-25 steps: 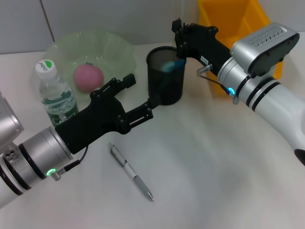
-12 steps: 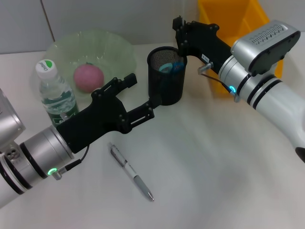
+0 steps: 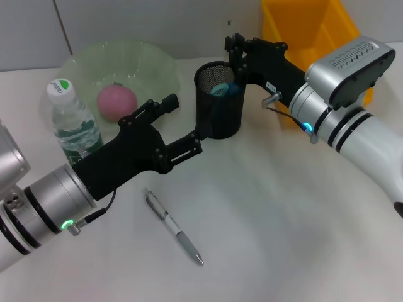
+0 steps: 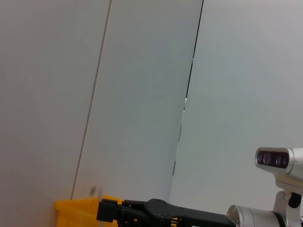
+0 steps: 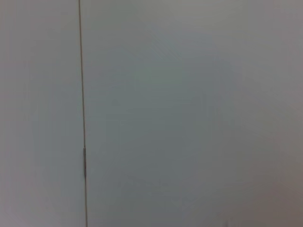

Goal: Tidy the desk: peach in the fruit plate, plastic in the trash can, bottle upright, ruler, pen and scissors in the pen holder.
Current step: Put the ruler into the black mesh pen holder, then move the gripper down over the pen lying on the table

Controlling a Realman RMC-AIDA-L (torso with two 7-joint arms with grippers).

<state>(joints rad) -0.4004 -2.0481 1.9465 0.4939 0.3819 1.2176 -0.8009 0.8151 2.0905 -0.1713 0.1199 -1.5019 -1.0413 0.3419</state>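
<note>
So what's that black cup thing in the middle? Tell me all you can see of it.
It is a black pen holder, a round cup that looks like fine wire mesh with a solid rim, standing upright on the white table to the right of the green fruit plate. Something blue shows inside near the rim; I cannot tell what it is. The left gripper reaches toward its near side, the fingers in the air, higher than the cup. The right gripper hangs at the far rim.

Silver arms w/ black grippers (one green LED, one blue)
</note>
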